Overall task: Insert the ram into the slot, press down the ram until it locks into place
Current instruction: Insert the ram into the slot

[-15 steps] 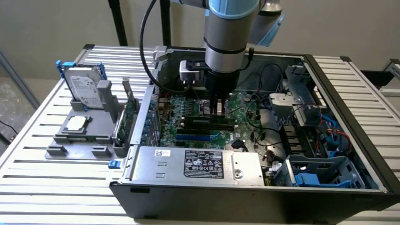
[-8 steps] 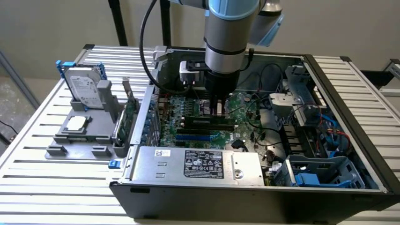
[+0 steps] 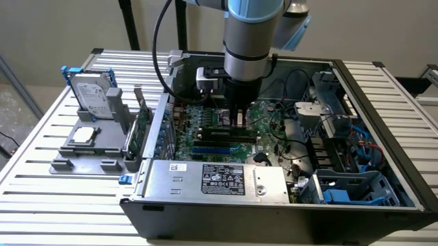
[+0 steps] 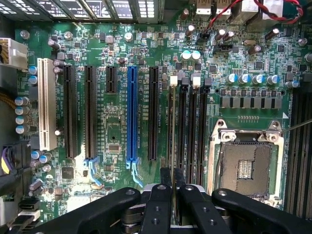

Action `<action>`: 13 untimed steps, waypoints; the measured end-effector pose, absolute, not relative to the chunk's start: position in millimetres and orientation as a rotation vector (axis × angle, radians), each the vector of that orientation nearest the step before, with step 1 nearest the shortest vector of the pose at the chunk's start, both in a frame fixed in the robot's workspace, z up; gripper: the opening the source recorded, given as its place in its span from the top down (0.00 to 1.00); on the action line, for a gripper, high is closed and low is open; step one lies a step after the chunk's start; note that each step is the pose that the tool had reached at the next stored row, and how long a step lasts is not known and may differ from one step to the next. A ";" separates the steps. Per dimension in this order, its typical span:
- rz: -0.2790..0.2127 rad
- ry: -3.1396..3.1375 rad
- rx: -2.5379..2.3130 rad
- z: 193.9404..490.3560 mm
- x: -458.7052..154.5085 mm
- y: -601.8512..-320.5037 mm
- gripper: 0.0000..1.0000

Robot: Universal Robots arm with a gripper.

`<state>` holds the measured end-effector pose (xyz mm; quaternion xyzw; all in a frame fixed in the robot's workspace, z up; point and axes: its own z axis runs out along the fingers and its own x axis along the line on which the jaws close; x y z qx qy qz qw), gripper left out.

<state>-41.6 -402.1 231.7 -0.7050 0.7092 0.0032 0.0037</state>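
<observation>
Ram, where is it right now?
In the wrist view, the ram stands edge-on in the gripper, over the slot farthest from the CPU socket, among four alike.

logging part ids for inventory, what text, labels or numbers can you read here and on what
No text reads clearly.
Power supply label: print too blurred.
Drive label: too blurred.
Motherboard white print: too small.
Ram in the end effector: edge-on, no text shows.
</observation>
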 end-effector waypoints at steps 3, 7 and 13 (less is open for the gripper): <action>0.010 2.223 -2.210 231.1 -41.6 -402.1 0.87; 0.009 2.223 -2.210 230.3 -41.6 -402.1 0.87; 0.009 2.223 -2.210 229.3 -41.7 -402.0 0.87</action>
